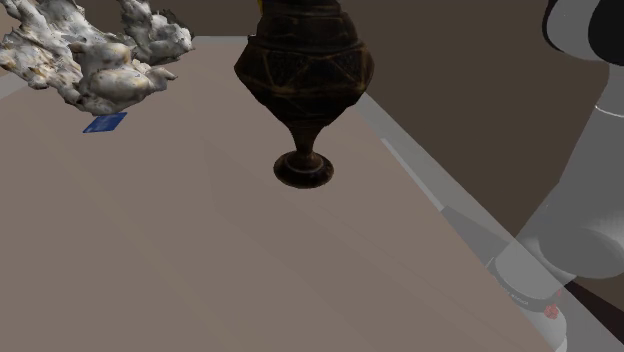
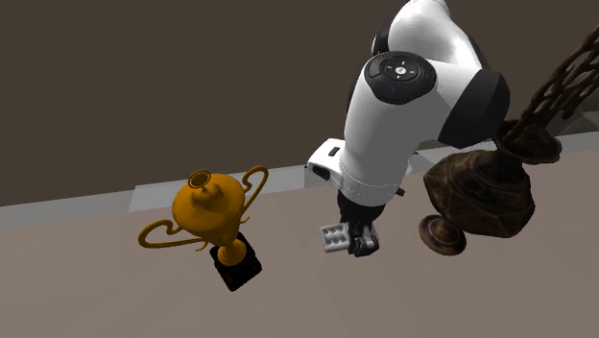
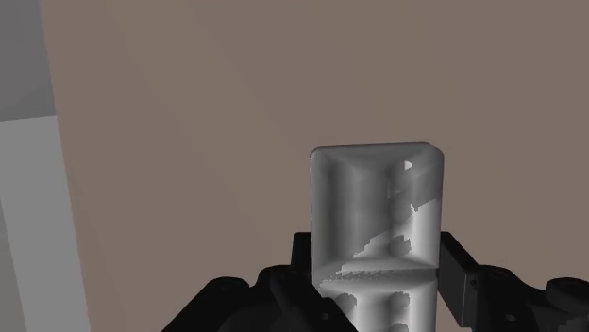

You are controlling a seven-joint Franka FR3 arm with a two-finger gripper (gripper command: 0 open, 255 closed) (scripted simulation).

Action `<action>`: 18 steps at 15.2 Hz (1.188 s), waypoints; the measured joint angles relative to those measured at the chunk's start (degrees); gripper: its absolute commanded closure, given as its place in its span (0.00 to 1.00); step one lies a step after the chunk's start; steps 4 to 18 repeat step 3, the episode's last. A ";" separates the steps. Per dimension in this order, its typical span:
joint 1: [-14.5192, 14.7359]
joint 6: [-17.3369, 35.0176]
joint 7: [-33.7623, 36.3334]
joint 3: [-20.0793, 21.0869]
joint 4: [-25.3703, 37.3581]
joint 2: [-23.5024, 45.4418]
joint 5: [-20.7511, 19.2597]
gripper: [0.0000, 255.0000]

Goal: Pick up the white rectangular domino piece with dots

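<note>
Second exterior view: a golden two-handled trophy cup [image 2: 213, 213] stands on the brown surface [image 2: 115, 288]. To its right, the pale grey rectangular domino piece with dots [image 2: 334, 235] is clasped in the black gripper [image 2: 363, 242], fingers pressed against its two sides. A dark brown footed vase [image 2: 480, 192] stands rightmost.

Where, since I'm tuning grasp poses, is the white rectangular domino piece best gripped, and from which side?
On the white rectangular domino piece, probably take the two long flat edges, across its narrow width, from above, as the black pincer clasps it.
</note>
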 measured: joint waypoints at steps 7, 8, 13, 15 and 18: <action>0.45 -2.59 0.20 0.10 3.52 1.02 -0.48 1.00; 0.45 -2.59 0.20 0.10 3.52 1.02 -0.48 1.00; 0.45 -2.59 0.20 0.10 3.52 1.02 -0.48 1.00; 0.45 -2.59 0.20 0.10 3.52 1.02 -0.48 1.00; 0.45 -2.59 0.20 0.10 3.52 1.02 -0.48 1.00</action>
